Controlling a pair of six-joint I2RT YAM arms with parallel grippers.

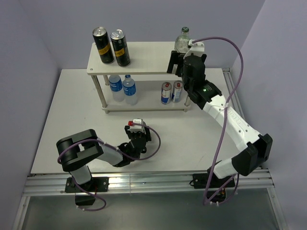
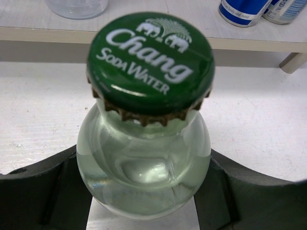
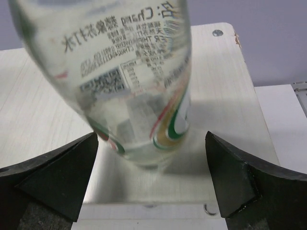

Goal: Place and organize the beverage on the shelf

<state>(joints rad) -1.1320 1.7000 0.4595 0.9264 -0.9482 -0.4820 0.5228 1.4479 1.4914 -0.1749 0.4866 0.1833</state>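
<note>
The right jaws are spread wide around the bottle [image 3: 139, 86], set upright on the top board of the shelf [image 1: 144, 57], right end; a straight withdrawal without contact is advised. A second bottle [image 2: 144, 158] is clamped in the left jaws before the shelf.

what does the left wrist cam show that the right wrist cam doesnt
Only left wrist: a green Chang Soda Water cap on the capped bottle, gripped between the left fingers, with the shelf's lower board and blue cans behind.
Only right wrist: the labelled bottle standing on the shelf's top board, the right fingers spread wide and clear of it.
Both: a clear soda bottle between dark fingers, and cream shelf boards.
</note>
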